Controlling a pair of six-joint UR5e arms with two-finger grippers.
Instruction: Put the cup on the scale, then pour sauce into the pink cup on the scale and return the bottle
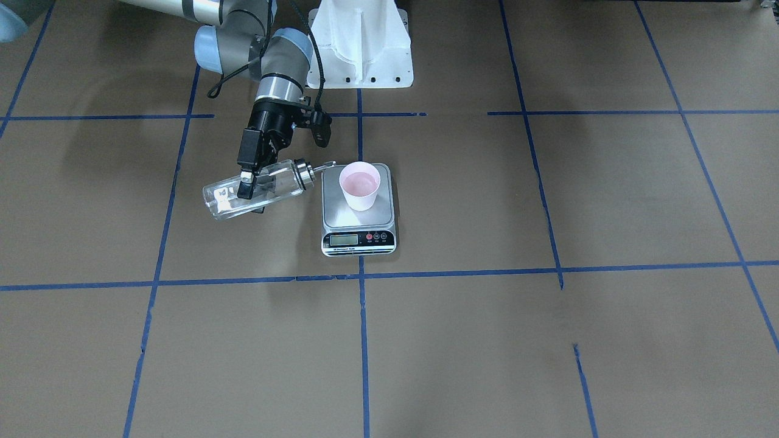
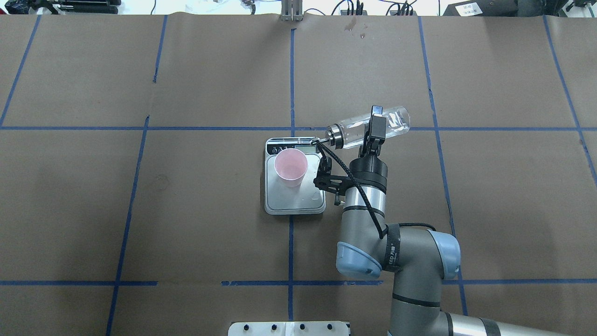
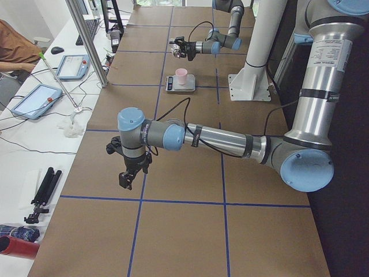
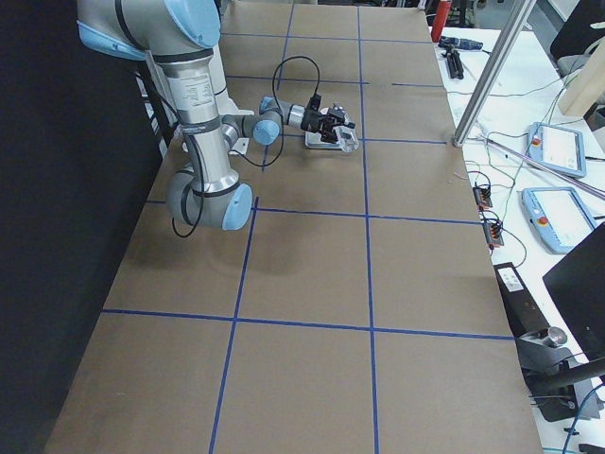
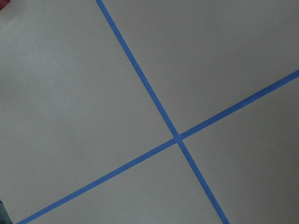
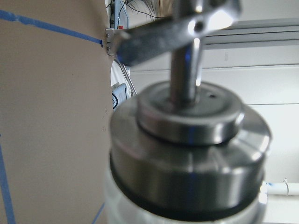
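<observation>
The pale pink cup (image 1: 359, 185) stands upright on the silver scale (image 1: 359, 238), also in the overhead view (image 2: 291, 167). My right gripper (image 1: 249, 188) is shut on the clear bottle (image 1: 222, 201) and holds it tilted almost level above the table, beside the scale. Its silver cap and thin spout (image 1: 328, 164) point toward the cup, and the tip is short of the cup's rim. The cap fills the right wrist view (image 6: 187, 154). My left gripper (image 3: 128, 176) hangs over bare paper far from the scale; it is open.
The table is brown paper with a grid of blue tape lines (image 5: 177, 137). The white robot base mount (image 1: 362, 42) stands behind the scale. Tablets and cables (image 3: 40, 98) lie beyond the table's far edge.
</observation>
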